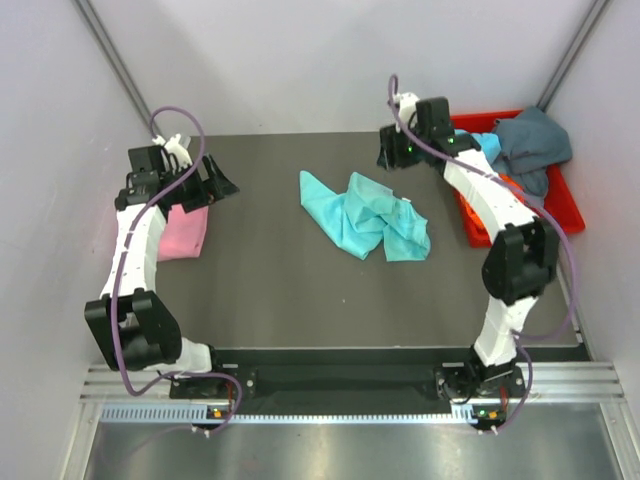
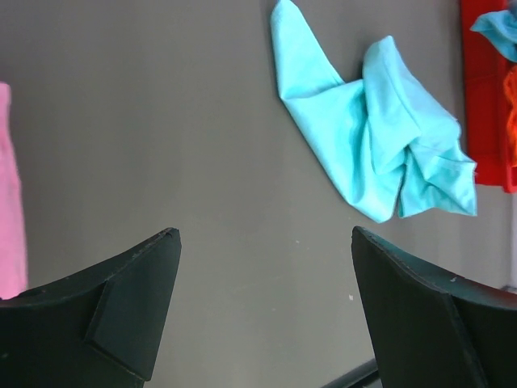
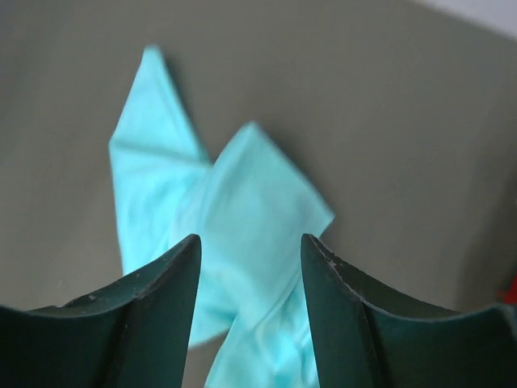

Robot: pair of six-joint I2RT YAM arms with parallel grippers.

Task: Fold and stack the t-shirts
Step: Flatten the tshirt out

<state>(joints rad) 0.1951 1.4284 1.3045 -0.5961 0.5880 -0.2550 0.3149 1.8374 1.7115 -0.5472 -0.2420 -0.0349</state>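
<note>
Teal t-shirt point(image 1: 365, 215): lies crumpled and partly folded on the dark table point(image 1: 270, 290), near the middle; one pointed corner sticks out on its far-left side, and the bulk is bunched on its right. No gripper touches it.

Left gripper point(image 1: 208, 188): hangs well to the left of the teal t-shirt, its fingers pointing toward it. In the left wrist view point(image 2: 262, 234) the jaws stand wide apart, with only bare table between them; it grips nothing.

Right gripper point(image 1: 388, 158): sits above the table just beyond the far-right side of the teal t-shirt and apart from it. In the right wrist view point(image 3: 250, 242) the two fingers are parted, and the teal cloth point(image 3: 234, 218) shows blurred through the gap, lying on the table below and not pinched; it has hold of nothing.

Pink t-shirt point(image 1: 185, 232): lies flat, well to the left of the teal t-shirt, just beneath the left gripper; only its edge point(image 2: 10, 202) shows in the left wrist view.

Red bin point(image 1: 565, 205): stands to the right of the teal t-shirt, at the table's far-right corner, behind the right arm.

Dark grey-blue t-shirt point(image 1: 535, 140): heaped on top in the red bin, to the far right of the teal t-shirt.

Light blue t-shirt point(image 1: 487, 145): a patch in the bin on the side nearer the teal t-shirt.

Orange t-shirt point(image 2: 510, 105): a strip in the bin, mostly hidden.
</note>
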